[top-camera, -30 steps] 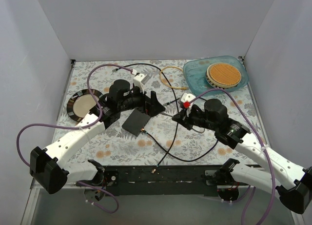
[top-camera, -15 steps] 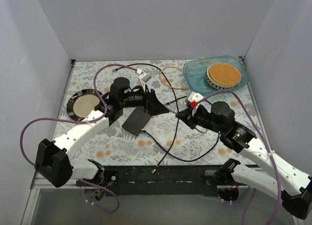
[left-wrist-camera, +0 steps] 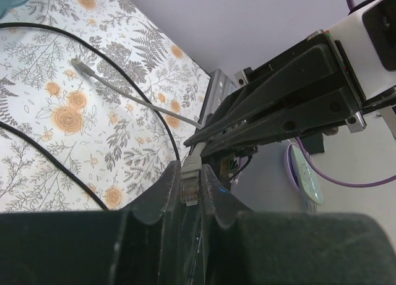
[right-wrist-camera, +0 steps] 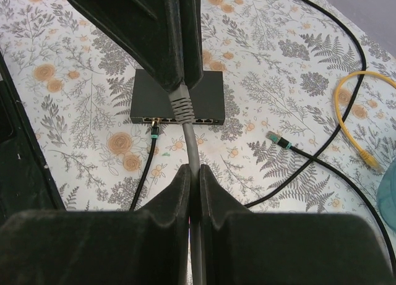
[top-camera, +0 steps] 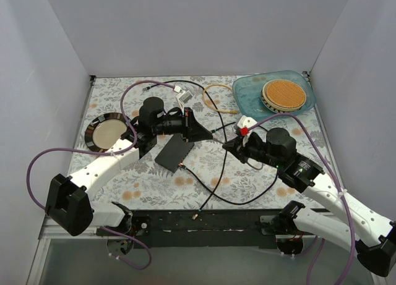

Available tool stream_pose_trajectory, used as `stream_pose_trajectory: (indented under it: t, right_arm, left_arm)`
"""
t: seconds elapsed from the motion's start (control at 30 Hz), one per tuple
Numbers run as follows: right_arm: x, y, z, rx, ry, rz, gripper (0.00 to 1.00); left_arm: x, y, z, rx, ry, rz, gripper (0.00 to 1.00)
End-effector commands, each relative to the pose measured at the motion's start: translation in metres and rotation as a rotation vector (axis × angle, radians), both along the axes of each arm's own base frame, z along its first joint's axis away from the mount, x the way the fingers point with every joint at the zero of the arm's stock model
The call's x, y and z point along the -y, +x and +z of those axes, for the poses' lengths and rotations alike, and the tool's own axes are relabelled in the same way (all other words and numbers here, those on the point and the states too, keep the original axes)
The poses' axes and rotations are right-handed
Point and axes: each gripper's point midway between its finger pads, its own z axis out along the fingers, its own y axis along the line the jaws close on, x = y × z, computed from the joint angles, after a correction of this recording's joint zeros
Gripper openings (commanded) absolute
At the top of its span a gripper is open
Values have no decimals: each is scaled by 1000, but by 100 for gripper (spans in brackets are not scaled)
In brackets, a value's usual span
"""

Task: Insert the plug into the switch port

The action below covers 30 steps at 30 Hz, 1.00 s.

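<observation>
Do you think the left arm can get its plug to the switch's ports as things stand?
Probably yes: the left gripper is shut on the plug, the switch lies close by, and its port row looks mostly free. The right gripper pinching the same cable may limit slack.

From desk (top-camera: pixel 161 189) centre I read the switch (top-camera: pixel 173 153) at 8 o'clock, a plate (top-camera: pixel 104 130) at 9 o'clock and a tray (top-camera: pixel 247 96) at 2 o'clock with a disc (top-camera: pixel 283 94) in it. A looped cable (top-camera: pixel 213 86) lies at the tray's 9 o'clock.
</observation>
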Motion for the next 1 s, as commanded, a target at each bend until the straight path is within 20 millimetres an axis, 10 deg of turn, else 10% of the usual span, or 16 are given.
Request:
stream_pose_trajectory:
  t: [0.0, 0.07, 0.2, 0.37, 0.67, 0.8, 0.97]
  right_arm:
    - [-5, 3, 12, 22, 43, -2, 1]
    - [-5, 5, 15, 26, 46, -6, 7]
    - [-9, 8, 27, 46, 70, -8, 67]
    - [-19, 15, 40, 69, 90, 7, 83]
    - [-45, 33, 22, 19, 64, 37, 63]
    - [-49, 41, 28, 12, 105, 4, 21]
    - [-57, 41, 32, -6, 113, 29, 1]
  left_arm:
    - [-2, 2, 3, 16, -7, 16, 0]
    - [-2, 2, 3, 12, -6, 20, 0]
    - [-3, 11, -2, -38, 30, 72, 0]
    - [-1, 14, -7, -106, 52, 82, 0]
    - [-2, 4, -1, -119, 29, 55, 0]
    - [-2, 3, 2, -102, 13, 43, 0]
    - [-2, 5, -1, -95, 26, 47, 11]
